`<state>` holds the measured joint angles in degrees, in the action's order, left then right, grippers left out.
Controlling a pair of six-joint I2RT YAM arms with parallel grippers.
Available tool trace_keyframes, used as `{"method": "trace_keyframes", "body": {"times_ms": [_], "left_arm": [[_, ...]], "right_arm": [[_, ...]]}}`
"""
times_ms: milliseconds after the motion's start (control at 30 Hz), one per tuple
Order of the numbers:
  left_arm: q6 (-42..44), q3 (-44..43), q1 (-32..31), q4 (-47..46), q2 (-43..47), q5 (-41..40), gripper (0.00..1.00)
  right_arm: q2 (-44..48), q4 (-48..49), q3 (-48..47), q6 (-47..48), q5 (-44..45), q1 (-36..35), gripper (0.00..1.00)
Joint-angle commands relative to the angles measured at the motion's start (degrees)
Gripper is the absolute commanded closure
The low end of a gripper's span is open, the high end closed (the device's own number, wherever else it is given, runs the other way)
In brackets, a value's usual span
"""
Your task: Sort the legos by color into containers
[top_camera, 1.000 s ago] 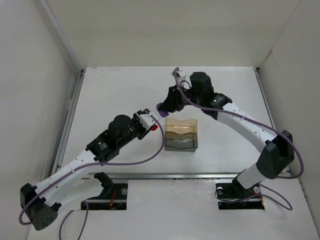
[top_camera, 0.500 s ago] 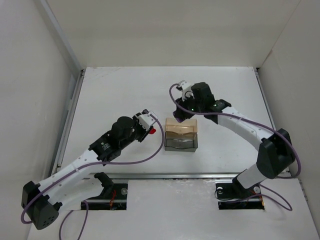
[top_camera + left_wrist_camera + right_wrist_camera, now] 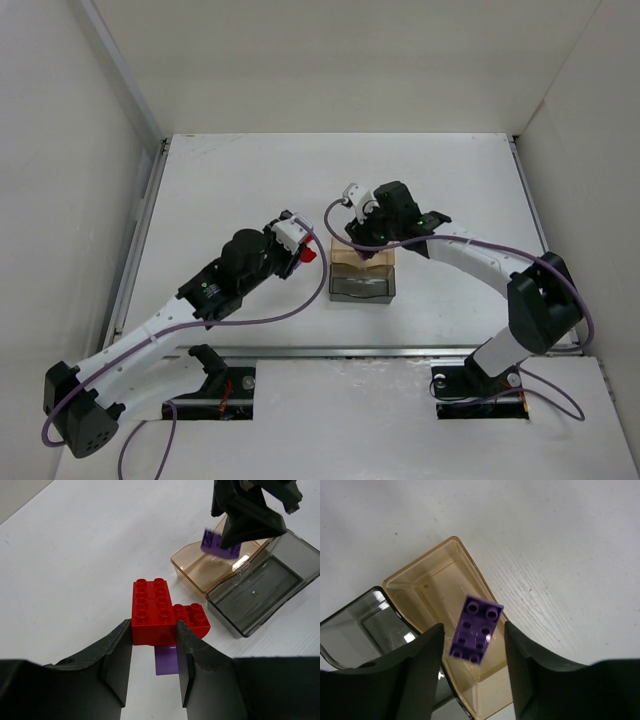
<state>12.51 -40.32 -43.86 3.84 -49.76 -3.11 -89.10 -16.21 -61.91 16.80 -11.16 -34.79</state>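
We look in on a robotics lab test cell: a white table boxed in by plain white walls, with a metal rail down its side. A left arm and a right arm are bolted at the near edge, trailing purple cables. The props are toy-sized: a tan tray, a grey tray, two red bricks and two purple bricks.

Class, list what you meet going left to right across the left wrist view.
Two red legos and a purple one, another purple lego over the tan tray, grey tray.
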Motion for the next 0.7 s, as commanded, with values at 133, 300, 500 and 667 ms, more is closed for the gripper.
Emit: {"method": "trace_keyframes", "body": {"times_ms": [133,300,500,667], "left_arm": [[-1.9,-4.1,0.2,-4.9,0.5,-1.0,1.00],[-6.4,-5.3,0.7,-6.7,-0.8,-5.0,1.00],[-10.7,-8.0,0.7,-8.6,-3.2,-8.3,1.00],[-10.7,-8.6,0.7,-9.2,-3.2,-8.3,1.00]], "right_arm": [[2.3,3.2,-2.6,-0.8,1.7,-1.3,0.23],[11.8,11.4,1.4,-9.4,-4.6,-0.8,0.00],[13.3,32.2,5.5,-33.4,-16.2,-2.0,0.06],[8.3,35.3,3.1,-41.2,-18.3,-3.4,0.09]]}}
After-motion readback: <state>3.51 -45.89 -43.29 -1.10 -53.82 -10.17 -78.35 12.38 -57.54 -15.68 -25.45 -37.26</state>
